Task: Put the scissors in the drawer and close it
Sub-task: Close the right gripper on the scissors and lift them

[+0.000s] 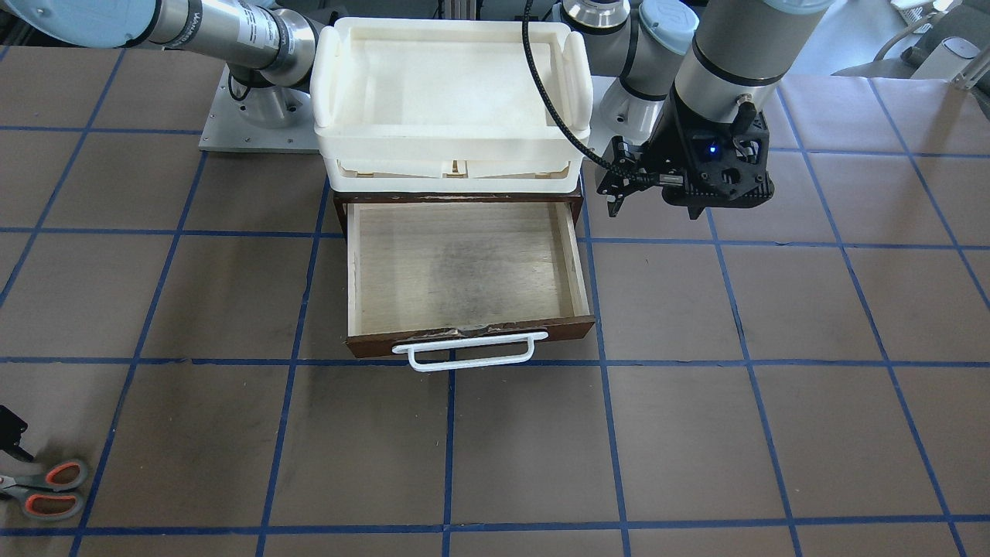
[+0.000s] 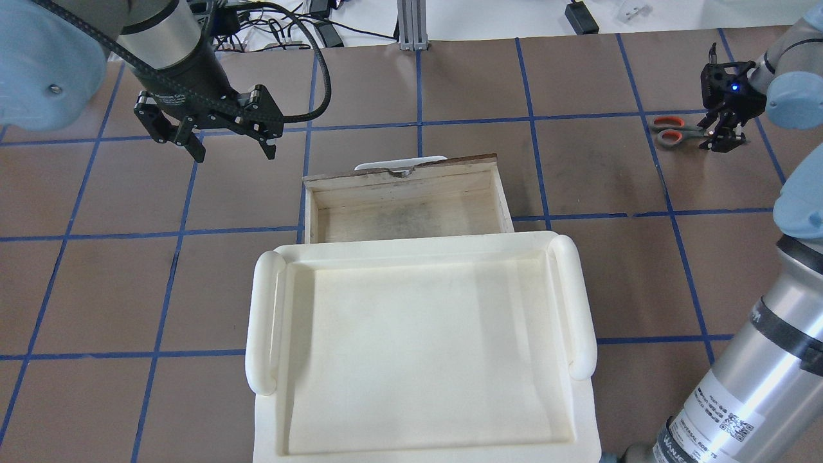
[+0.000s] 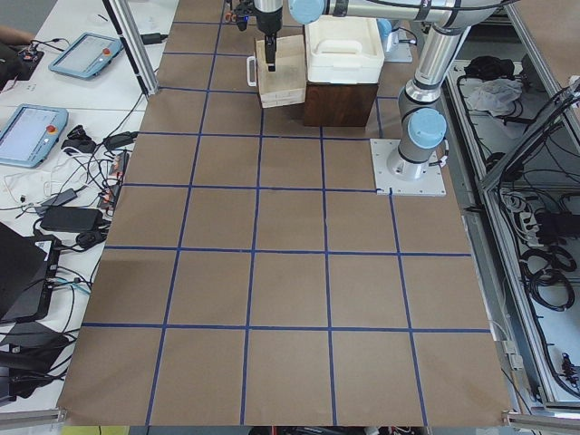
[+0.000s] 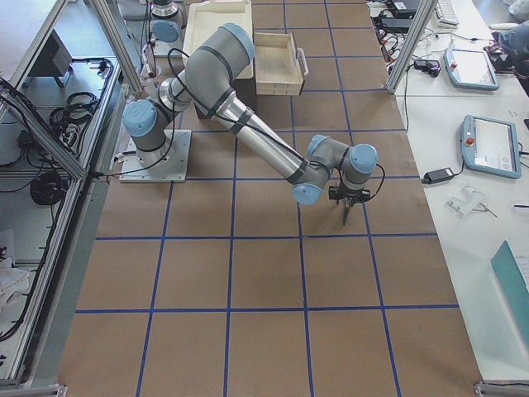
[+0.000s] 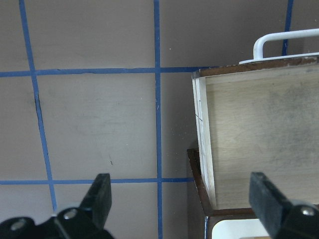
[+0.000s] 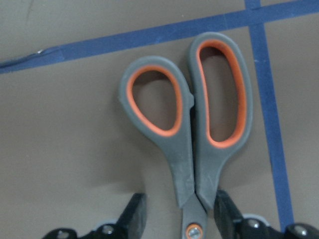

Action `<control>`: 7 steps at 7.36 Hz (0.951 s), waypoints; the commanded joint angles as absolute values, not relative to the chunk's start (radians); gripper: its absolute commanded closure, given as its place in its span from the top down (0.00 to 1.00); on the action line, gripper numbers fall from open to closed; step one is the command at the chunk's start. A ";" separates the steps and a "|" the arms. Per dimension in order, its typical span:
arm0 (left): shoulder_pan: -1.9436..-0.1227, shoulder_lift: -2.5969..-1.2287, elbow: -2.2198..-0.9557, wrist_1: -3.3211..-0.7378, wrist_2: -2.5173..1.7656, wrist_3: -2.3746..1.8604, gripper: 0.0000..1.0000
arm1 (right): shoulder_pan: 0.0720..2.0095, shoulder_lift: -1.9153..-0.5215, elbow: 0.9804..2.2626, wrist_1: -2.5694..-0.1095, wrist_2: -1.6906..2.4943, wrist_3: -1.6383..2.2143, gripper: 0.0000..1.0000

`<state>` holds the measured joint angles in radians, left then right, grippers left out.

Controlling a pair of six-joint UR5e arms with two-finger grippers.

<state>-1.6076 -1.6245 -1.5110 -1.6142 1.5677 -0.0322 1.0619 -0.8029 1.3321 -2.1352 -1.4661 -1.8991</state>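
Note:
The scissors (image 1: 48,487), grey handles lined orange-red, lie flat on the table far out on my right side; they also show in the overhead view (image 2: 672,130). My right gripper (image 2: 723,141) is low over them. In the right wrist view its fingers (image 6: 135,213) stand open on either side of the scissors' (image 6: 192,144) neck, near the pivot. The drawer (image 1: 576,267) is pulled open and empty, its white bar handle (image 1: 464,352) facing away from me. My left gripper (image 2: 228,146) is open and empty, above the table beside the drawer's (image 5: 202,124) left wall.
A cream-white plastic tray (image 2: 263,321) sits on top of the dark brown cabinet (image 1: 340,209) that holds the drawer. Blue tape lines grid the brown table. The scissors lie next to a tape crossing (image 6: 259,15).

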 commanded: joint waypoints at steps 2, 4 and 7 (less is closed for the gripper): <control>-1.608 -1.624 -1.511 -1.614 1.568 -0.032 1.00 | 1.065 -0.807 1.331 -2.132 -1.491 -1.898 0.40; -1.608 -1.624 -1.511 -1.615 1.568 -0.032 1.00 | 1.068 -0.862 1.331 -2.058 -1.509 -1.896 0.38; -1.608 -1.626 -1.511 -1.614 1.568 -0.032 1.00 | 1.071 -0.887 1.333 -2.017 -1.520 -1.888 0.31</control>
<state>-1.6076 -1.6252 -1.5110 -1.6139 1.5681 -0.0322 1.0693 -0.8823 1.3328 -2.0228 -1.5159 -1.8884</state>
